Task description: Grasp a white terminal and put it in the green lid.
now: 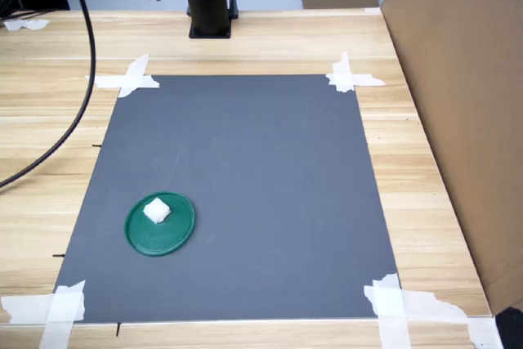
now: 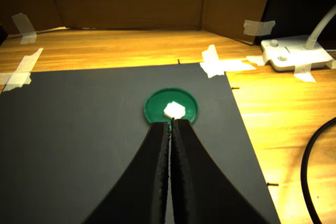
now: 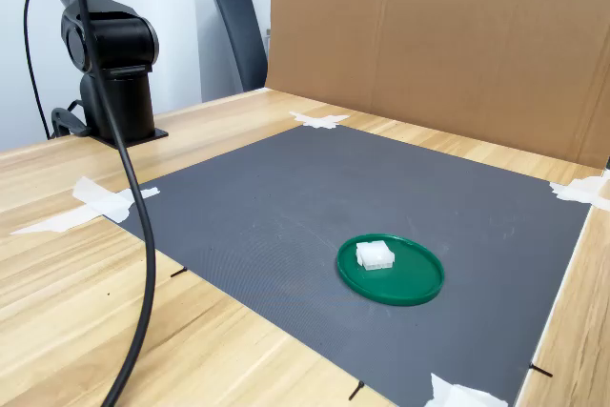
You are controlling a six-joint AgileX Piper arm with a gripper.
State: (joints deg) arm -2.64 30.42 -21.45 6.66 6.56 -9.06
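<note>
The terminal (image 1: pixel 157 211) is sitting inside the lid (image 1: pixel 174 239), toward the lid's upper-left in the first exterior view, touching its floor w/ nothing gripping it. In the second exterior view the terminal (image 3: pixel 375 254) is lying left of centre in the lid (image 3: pixel 410 280). The lid is resting flat on the mat (image 1: pixel 261 161), in the mat's lower-left part in the first exterior view, well apart from the tape (image 1: pixel 127 78) at the corners.

In the wrist view the gripper (image 2: pixel 172 123) is showing its two fingers (image 2: pixel 157 150) pressed together, no gap btwn them, holding nothing. Tips are pointing at the lid (image 2: pixel 155 108), w/ the terminal (image 2: pixel 174 110) just past them; they're well above the mat. The arm base (image 1: pixel 208 6) is standing on the table (image 1: pixel 425 177) beyond the mat's far edge, and a cable (image 1: pixel 78 79) is hanging along the first exterior view's left.
</note>
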